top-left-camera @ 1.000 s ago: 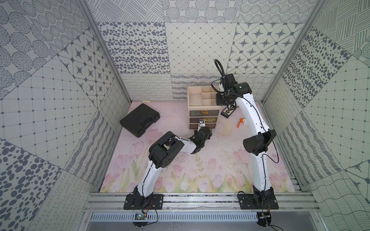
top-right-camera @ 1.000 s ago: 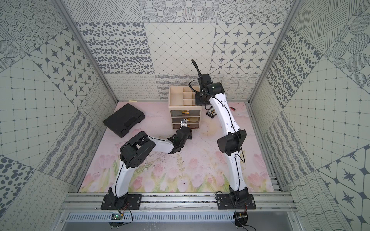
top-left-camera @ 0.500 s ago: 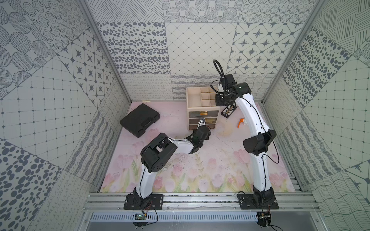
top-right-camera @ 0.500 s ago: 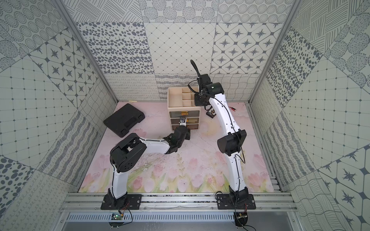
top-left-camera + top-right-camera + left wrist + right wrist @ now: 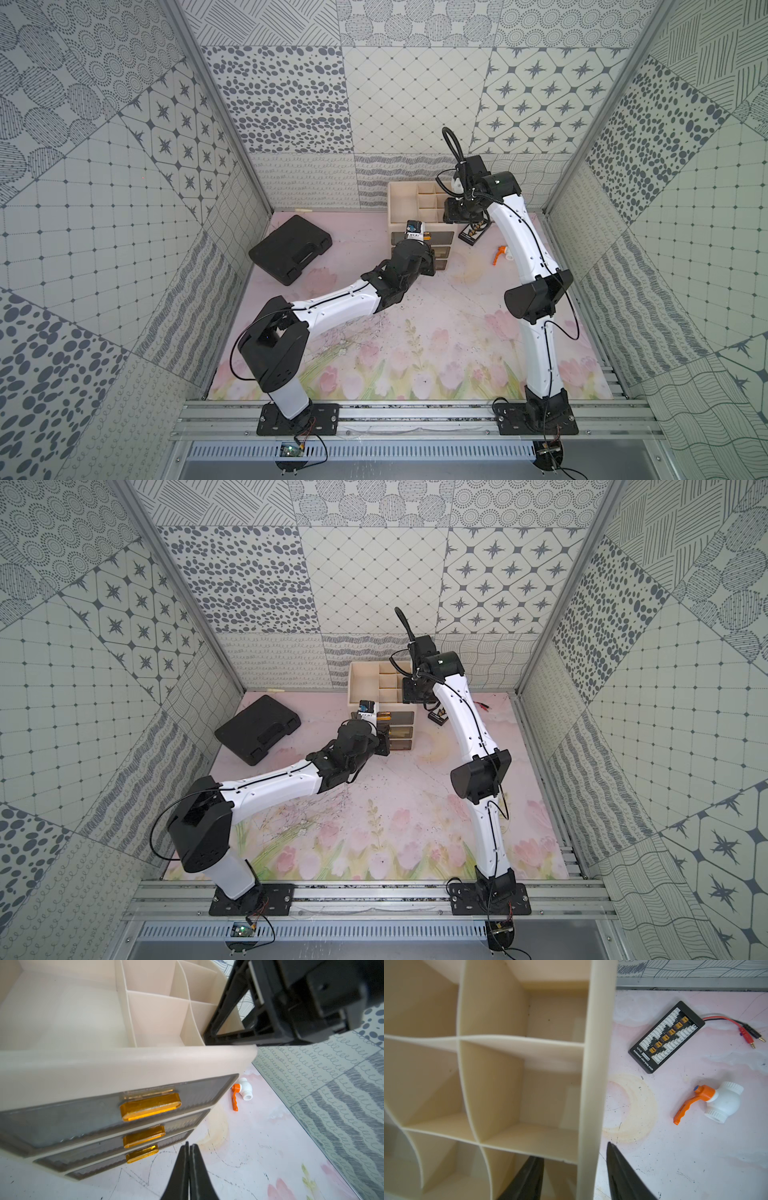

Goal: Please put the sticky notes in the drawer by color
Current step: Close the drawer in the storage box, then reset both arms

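The left gripper (image 5: 189, 1147) is closed, finger against finger, with nothing between them. The chest (image 5: 124, 1064) stands just ahead of it. Its tips sit high, up near the chest's top, not touching. All three smoky drawers look pushed in.

The right gripper (image 5: 573, 1150) is parted and holds nothing. It hangs over the chest's top tray and straddles the side wall. One finger (image 5: 529, 1178) is inside a corner compartment and the other (image 5: 618, 1169) is outside over the mat (image 5: 695, 1157), each clear of the wall. The compartments under it show only bare cream floor.

Beyond the outer finger lie a white valve (image 5: 720, 1103) with an orange lever and, farther out, a black charging board (image 5: 666, 1036). In a top view, a black case (image 5: 291, 249) lies well off to the left gripper's outer side.
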You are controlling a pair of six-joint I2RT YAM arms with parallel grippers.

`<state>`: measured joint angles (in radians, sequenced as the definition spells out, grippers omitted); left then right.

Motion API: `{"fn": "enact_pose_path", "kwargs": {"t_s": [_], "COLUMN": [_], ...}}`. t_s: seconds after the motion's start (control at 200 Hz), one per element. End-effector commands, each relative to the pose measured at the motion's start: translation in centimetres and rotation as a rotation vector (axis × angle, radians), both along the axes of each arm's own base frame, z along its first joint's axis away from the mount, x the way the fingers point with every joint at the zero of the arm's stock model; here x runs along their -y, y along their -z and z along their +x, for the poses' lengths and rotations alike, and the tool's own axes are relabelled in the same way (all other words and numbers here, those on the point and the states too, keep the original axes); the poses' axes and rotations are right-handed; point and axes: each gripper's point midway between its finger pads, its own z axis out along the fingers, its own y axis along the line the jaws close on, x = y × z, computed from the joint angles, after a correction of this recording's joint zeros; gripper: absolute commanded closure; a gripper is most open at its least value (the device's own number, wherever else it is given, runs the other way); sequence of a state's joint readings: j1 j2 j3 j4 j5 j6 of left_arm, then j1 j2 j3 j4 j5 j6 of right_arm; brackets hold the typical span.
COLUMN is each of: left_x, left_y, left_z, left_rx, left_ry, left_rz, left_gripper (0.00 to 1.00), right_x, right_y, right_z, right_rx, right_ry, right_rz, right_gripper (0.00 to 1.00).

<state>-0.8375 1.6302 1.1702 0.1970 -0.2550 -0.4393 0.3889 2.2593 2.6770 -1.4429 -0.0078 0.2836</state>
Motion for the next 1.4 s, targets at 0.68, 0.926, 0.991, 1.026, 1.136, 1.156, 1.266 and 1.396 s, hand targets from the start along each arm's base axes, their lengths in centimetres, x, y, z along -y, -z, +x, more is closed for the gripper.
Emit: {"fn": "enact_pose_path", "kwargs": {"t_s": [0.68,0.926,0.991,1.026,1.136,1.156,1.266,1.396], "left_x": [-20.7,-24.4,-26.3,-27.5,-30.0,-30.5,-32.7,-33.5], "left_y": [-2.1,2.6,3.9,4.8,6.8,7.4,9.9,11.7], "left_z": [-6.2,-3.3,-1.9,-1.1,0.8,1.0,2.5,2.7], "left_rx": [-0.507,-0.555,-0.507,-0.492,-0.448,-0.437,-0.295,-0.159], "left_ry": [-0.268,-0.273,-0.296,-0.32,-0.349,-0.367,-0.441,-0.422], "left_rz": [0.007,0.071,0.118,0.135,0.115,0.135,0.239,0.339], "left_gripper": [0.26,0.23,0.22,0.22,0.21,0.21,0.22,0.22], "right_x": [7.6,8.8,9.1,9.7,9.3,9.4,10.9,11.7], "right_y": [-13.9,-9.2,-6.2,-5.1,-1.3,-0.5,2.4,4.1], "right_z": [-7.1,-9.4,-9.8,-10.1,-10.9,-10.9,-10.1,-9.7], "right_rx": [0.477,0.689,0.734,0.77,0.841,0.832,0.773,0.81], "right_ry": [0.169,0.186,0.19,0.206,0.058,0.049,0.079,0.148], "right_rz": [-0.031,0.054,0.052,0.04,-0.073,-0.1,-0.232,-0.19], "right_gripper": [0.13,0.01,0.01,0.01,0.01,0.01,0.01,0.01]}}
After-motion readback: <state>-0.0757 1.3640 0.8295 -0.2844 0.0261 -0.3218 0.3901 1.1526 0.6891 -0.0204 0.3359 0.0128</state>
